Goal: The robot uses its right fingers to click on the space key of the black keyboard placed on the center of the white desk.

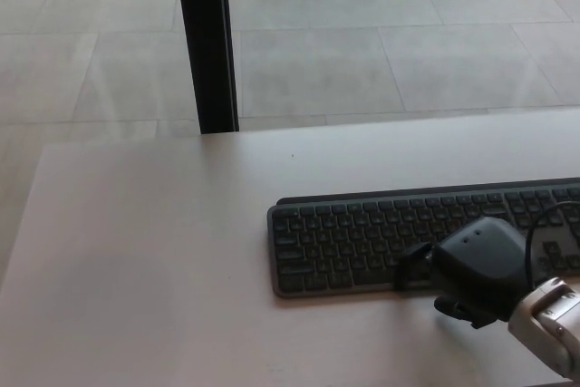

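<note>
Matte black hand (473,269) over flat keyboard (362,237)

A flat, low-profile black keyboard (362,237) with dark grey keys in tidy rows lies on the pale white worktop (163,260). It sits square to the worktop's near edge, its long side running left to right, and its right end runs out of the picture. Its top left corner is rounded and its keys sit level. The space key on its front row is hidden under the right robot hand (458,269), a black hand on a silver-grey wrist. That hand lies over the keyboard's near edge, right of the keyboard's visible middle, with a fingertip (405,271) down on the front row of keys.
</note>
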You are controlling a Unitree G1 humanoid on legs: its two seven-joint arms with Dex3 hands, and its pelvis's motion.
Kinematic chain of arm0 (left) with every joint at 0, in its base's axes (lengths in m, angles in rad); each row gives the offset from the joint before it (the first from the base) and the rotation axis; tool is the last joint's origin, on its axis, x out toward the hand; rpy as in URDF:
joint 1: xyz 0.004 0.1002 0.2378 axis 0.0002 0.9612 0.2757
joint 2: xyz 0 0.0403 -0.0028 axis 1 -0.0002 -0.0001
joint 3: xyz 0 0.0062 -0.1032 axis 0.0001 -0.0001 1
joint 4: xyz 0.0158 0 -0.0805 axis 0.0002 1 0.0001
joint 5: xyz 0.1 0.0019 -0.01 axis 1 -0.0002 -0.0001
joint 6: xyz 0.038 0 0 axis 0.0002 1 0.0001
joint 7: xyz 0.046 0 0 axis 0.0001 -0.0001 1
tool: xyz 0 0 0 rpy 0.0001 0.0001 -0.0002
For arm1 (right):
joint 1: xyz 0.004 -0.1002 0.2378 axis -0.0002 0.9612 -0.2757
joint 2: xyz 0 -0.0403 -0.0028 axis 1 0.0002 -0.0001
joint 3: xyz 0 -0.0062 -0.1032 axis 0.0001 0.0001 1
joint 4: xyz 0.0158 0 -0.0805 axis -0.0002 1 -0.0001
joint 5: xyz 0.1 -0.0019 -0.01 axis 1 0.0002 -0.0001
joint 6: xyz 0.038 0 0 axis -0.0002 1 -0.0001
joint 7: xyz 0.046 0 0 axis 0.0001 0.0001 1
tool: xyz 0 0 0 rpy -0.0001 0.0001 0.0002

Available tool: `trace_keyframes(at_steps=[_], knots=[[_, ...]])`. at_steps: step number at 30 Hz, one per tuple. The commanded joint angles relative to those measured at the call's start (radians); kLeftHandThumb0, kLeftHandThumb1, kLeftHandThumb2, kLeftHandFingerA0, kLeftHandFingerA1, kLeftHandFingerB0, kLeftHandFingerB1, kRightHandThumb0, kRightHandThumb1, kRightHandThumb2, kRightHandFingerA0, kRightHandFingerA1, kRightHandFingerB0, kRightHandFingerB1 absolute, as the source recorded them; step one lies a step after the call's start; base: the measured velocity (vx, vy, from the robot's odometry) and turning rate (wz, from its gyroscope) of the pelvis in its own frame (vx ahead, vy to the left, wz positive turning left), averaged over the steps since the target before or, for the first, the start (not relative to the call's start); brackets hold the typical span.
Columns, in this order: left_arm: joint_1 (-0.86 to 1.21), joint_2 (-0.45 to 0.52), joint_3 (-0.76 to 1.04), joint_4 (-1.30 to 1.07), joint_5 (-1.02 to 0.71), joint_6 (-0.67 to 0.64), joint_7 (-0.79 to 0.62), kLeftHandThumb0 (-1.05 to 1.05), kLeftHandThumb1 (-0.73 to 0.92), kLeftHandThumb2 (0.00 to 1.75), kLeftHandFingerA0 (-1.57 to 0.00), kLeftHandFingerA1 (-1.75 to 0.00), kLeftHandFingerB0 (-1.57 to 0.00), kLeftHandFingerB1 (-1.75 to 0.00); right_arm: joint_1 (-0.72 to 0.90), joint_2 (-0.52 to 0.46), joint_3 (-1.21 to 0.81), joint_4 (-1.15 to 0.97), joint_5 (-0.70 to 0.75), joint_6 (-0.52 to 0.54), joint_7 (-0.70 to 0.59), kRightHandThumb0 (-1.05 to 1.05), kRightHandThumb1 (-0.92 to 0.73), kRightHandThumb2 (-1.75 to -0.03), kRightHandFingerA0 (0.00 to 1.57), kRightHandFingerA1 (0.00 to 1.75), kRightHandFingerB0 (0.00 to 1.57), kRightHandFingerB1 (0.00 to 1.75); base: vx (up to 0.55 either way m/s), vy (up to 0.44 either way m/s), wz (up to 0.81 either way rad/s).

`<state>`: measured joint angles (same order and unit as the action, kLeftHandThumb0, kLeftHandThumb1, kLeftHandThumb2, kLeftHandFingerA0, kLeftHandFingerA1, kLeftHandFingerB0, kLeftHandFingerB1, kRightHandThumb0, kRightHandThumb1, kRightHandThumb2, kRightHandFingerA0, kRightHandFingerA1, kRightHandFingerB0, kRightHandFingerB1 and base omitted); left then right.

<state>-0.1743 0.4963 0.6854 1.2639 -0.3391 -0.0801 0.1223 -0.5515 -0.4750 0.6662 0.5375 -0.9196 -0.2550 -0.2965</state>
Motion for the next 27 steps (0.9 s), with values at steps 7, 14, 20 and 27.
trace_keyframes(at_steps=[7, 14, 20, 27], knots=[[-0.002, 0.020, -0.007, 0.003, -0.005, -0.035, 0.003, -0.45, 0.56, 0.56, -0.81, -0.81, -0.75, -0.60, 0.013, -0.007, 0.007, 0.030, -0.067, 0.046, 0.033, -0.30, -0.54, -0.60, 0.92, 1.63, 0.72, 0.53, 0.00, 0.000, 0.00], [-0.005, 0.020, -0.011, 0.001, -0.007, -0.029, -0.005, -0.45, 0.56, 0.57, -0.79, -0.78, -0.74, -0.59, -0.001, 0.021, 0.014, 0.116, -0.055, 0.047, 0.033, -0.29, -0.55, -0.61, 0.89, 1.64, 0.70, 0.52, 0.00, 0.000, 0.00], [-0.012, 0.017, -0.005, -0.002, -0.017, -0.028, 0.006, -0.44, 0.56, 0.57, -0.82, -0.80, -0.72, -0.58, -0.022, 0.062, 0.006, 0.175, -0.043, 0.071, 0.033, -0.29, -0.56, -0.60, 0.88, 1.61, 0.71, 0.51, 0.00, 0.000, 0.00], [-0.009, 0.018, -0.015, -0.002, -0.005, -0.049, -0.009, -0.46, 0.57, 0.56, -0.83, -0.80, -0.73, -0.59, -0.016, 0.069, 0.019, 0.179, -0.037, 0.049, 0.044, -0.29, -0.62, -0.63, 0.86, 1.63, 0.68, 0.52, 0.00, 0.000, 0.00]])
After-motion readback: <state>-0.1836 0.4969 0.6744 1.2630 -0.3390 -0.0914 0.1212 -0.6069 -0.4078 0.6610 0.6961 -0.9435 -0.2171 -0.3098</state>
